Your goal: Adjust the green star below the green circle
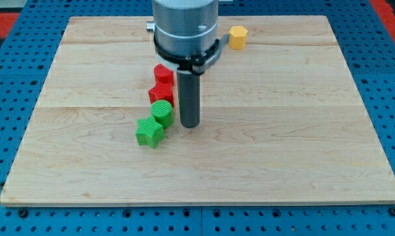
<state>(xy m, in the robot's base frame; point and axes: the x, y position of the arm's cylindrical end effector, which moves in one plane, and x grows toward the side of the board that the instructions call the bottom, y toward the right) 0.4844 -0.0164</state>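
My tip (190,124), a bare rod grasping nothing, is sitting just right of the green circle (162,111), whose lower-left side the green star (149,132) is touching, so you are risking shoving the circle instead.

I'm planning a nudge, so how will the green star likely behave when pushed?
The green star looks squat and rigid, so it should slide flat, not tip or roll. Its points may make it spin under an off-centre push. It touches the green circle, which may shift too. My tip sits right of both.
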